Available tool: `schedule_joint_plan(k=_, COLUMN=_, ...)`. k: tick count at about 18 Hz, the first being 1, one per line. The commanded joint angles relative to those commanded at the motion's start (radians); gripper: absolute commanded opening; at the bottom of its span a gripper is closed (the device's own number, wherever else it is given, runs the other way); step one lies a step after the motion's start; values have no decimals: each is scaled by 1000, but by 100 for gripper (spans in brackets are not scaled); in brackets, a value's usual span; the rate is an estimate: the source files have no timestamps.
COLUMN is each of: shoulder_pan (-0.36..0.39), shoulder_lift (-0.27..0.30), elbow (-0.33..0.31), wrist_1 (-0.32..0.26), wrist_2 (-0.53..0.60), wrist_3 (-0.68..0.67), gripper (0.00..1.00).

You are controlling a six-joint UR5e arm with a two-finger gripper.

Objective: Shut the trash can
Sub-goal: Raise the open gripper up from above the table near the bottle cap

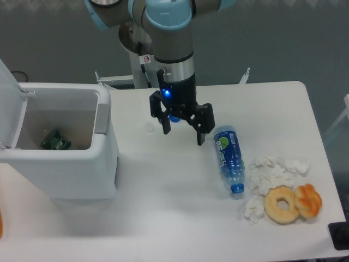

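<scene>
Risk of knocking the clutter before the bin is ever reached.

The black two-finger gripper [183, 127] hangs over the white table [163, 207] with its fingers spread wide and nothing between them, just beside the blue plastic water bottle [229, 158] lying on its side. A careless sweep could roll that bottle into the crumpled white tissues [275, 170] and the ring doughnut and glazed bun [293, 203]. The large white boxy plastic trash can [60, 153] sits well apart at the table's left edge, open, with its flat white lid [10, 103] standing up at the far left and partly cut off by the frame. Pushing that lid from a poor angle could, I judge, shove the whole bin sideways or slip off the hinged panel instead of swinging it down.
</scene>
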Motion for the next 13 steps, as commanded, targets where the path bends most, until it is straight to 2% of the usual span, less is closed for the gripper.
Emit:
schedule_joint_plan(k=2, shoulder_pan=-14, shoulder_lift=28, elbow=5, wrist_1=-32, wrist_2=-44, wrist_3=-96, gripper=100)
schedule_joint_plan(k=4, shoulder_pan=-15, shoulder_lift=45, elbow=11, wrist_1=-26, wrist_2=-87, wrist_3=-263, gripper=100)
schedule_joint_plan(k=6, shoulder_pan=-17, shoulder_lift=45, elbow=46, wrist_1=-26, wrist_2=-142, wrist_3=-383, gripper=100)
schedule_joint_plan(k=8, shoulder_pan=-28, shoulder_lift=54, elbow=77, wrist_1=-26, wrist_2=-205, wrist_3=-478, gripper=100)
schedule_joint_plan(k=11, shoulder_pan=-49, shoulder_lift=87, elbow=81, wrist_1=-26, wrist_2=-271, wrist_3=-606, gripper=100)
schedule_joint_plan(k=13, shoulder_pan=-67, shoulder_lift=104, elbow=81, wrist_1=-26, wrist_2=-284, wrist_3=-643, gripper=100)
